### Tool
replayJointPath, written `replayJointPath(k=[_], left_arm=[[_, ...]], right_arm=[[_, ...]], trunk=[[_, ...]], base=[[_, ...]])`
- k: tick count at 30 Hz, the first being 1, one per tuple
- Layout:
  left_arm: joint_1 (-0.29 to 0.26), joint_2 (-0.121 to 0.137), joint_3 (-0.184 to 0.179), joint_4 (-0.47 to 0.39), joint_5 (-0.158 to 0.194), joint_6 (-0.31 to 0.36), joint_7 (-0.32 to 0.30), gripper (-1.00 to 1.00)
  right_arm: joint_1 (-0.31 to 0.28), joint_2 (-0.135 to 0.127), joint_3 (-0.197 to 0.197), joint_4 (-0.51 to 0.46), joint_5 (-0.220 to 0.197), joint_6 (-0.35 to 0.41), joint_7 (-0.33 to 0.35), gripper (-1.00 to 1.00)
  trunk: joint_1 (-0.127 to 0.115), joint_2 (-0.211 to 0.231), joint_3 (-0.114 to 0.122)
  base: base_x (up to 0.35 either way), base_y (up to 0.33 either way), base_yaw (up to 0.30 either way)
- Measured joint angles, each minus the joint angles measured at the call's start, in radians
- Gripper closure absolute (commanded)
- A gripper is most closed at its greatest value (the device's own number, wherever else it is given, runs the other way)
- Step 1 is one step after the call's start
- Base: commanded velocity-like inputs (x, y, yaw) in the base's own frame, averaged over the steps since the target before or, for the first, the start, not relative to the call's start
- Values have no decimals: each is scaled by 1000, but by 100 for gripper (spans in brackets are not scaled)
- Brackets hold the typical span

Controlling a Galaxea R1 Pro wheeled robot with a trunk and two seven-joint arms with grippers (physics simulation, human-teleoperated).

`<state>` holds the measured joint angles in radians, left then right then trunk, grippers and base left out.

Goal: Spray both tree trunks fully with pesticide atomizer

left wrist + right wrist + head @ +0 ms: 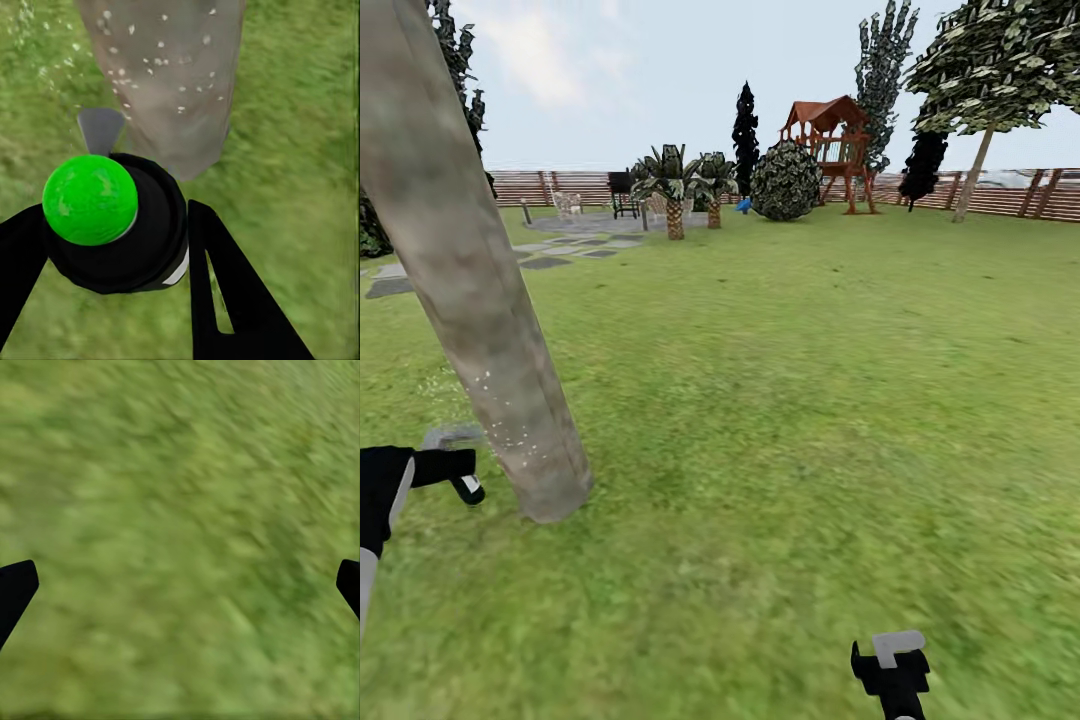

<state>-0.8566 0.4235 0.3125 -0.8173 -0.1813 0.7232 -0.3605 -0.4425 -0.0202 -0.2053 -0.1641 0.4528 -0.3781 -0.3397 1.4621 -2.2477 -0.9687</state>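
Note:
A thick pale grey-brown tree trunk (470,290) leans up from the grass at the left. Whitish pesticide specks (500,410) dot its lower part (161,60). My left gripper (445,468) hangs just left of the trunk's base, shut on the pesticide atomizer (112,225). The atomizer is a black bottle with a bright green round top and a grey nozzle (101,127) aimed at the trunk. A second tree (972,185) with a thin pale trunk stands far off at the right, by the fence. My right gripper (890,660) hovers open over bare grass (180,585).
Open lawn spreads ahead and to the right. Grey stepping stones (560,250) run toward a paved patch with chairs at the back left. Palms (675,190), a round shrub (785,180), a red play structure (835,140) and the wooden fence (1010,195) line the far side.

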Motion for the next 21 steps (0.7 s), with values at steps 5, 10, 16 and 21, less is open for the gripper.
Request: replayJointPath(k=[5,10,16,21], left_arm=[[-37,3,-51,-1,-79,42,-20,100],[-40,5,-69,-3,-86,75,-21,100],[-40,-6,-69,-63,-74,87,-48,100],[-40,-6,-70,-96,-86,138,-80,100]], right_arm=[[0,1,0,0,0,0,0,-100],[0,1,0,0,0,0,0,-100],[0,0,0,0,0,-2,0,-100],[0,0,0,0,0,0,0,-100]], trunk=[[0,0,0],[0,0,0],[0,0,0],[0,0,0]], base=[[0,0,49],[4,-1,185],[194,-138,12],[221,-197,0]])
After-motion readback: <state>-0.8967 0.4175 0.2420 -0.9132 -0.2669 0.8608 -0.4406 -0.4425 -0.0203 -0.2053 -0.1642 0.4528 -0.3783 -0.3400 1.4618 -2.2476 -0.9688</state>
